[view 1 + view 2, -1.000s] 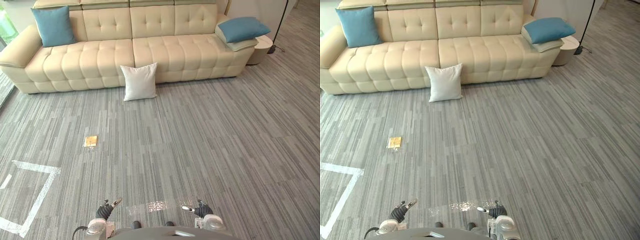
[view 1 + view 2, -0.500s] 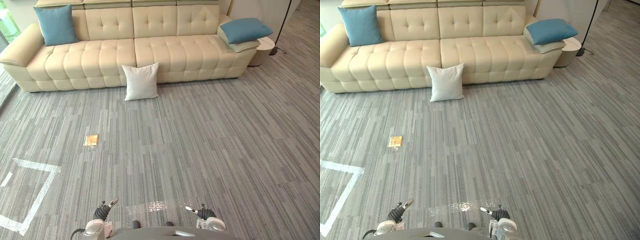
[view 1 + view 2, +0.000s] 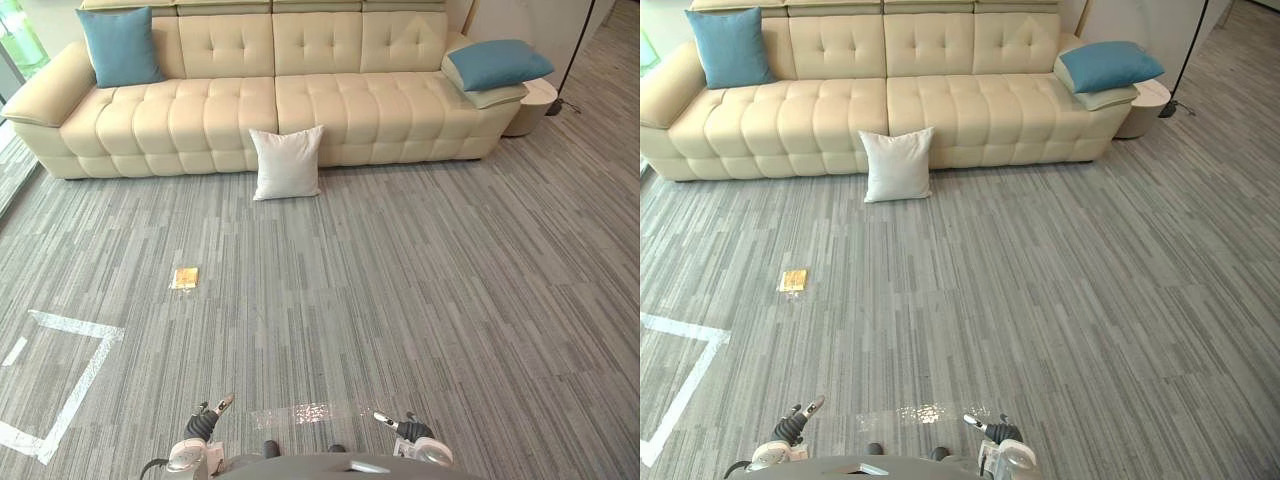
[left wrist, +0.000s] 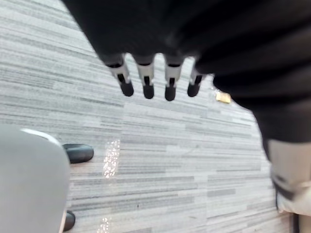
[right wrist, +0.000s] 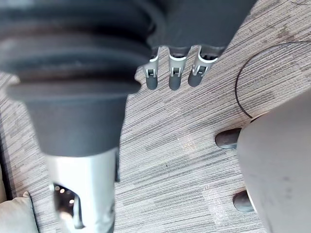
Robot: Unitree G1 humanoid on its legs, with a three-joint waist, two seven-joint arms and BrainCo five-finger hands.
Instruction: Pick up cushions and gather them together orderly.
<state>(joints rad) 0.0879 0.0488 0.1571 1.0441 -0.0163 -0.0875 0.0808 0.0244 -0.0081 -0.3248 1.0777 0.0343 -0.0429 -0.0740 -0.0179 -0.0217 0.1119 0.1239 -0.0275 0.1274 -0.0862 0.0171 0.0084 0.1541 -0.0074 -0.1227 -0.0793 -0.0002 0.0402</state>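
Cushion (image 3: 287, 163) on floor (image 3: 420, 290) before sofa (image 3: 200, 112)

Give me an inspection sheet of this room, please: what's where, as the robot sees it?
Surface: grey striped carpet, level.
Job's things: white cushion upright on the floor, leaning on the sofa front; left blue cushion upright against the backrest; right blue cushion lying on the armrest at the other end.
Clutter: small yellow item on the carpet; white tape outline nearby.
Hands: left hand and right hand low, fingers straight, holding nothing.
Cables: thin black cable by the robot's body; cord at the foot of the dark stand.
Surroundings: cream tufted sofa; round side table; dark stand beside it.
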